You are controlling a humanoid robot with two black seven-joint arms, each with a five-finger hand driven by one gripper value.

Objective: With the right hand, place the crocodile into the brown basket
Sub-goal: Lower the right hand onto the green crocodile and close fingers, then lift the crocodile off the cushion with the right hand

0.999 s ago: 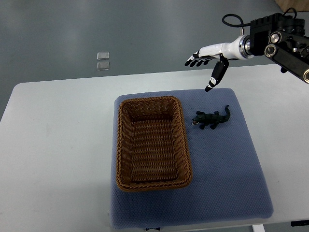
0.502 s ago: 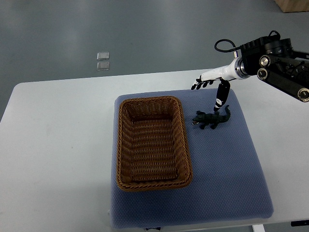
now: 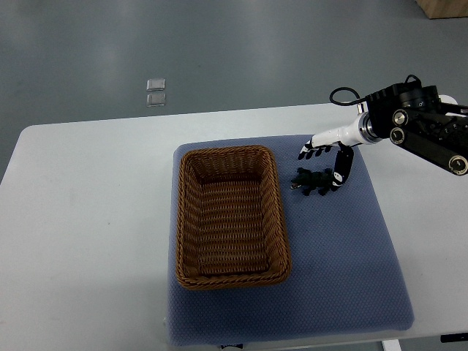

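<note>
Crocodile (image 3: 313, 181) and brown basket (image 3: 231, 151) share a blue pad (image 3: 351, 256) on the white table (image 3: 80, 212). The basket takes up the pad's left half. From the right edge comes the robot's right arm (image 3: 420, 131). Its right hand (image 3: 327, 143) hangs over the toy with fingers (image 3: 307, 153) spread, gripping nothing. The thumb points down at the tail; I cannot tell whether it touches. The small dark crocodile lies flat on the pad, just right of the basket's far corner and apart from it.

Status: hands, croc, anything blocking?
Right robot hand open, just above crocodile. Crocodile on blue mat, right of brown basket. Nothing between them. Left not visible.
</note>
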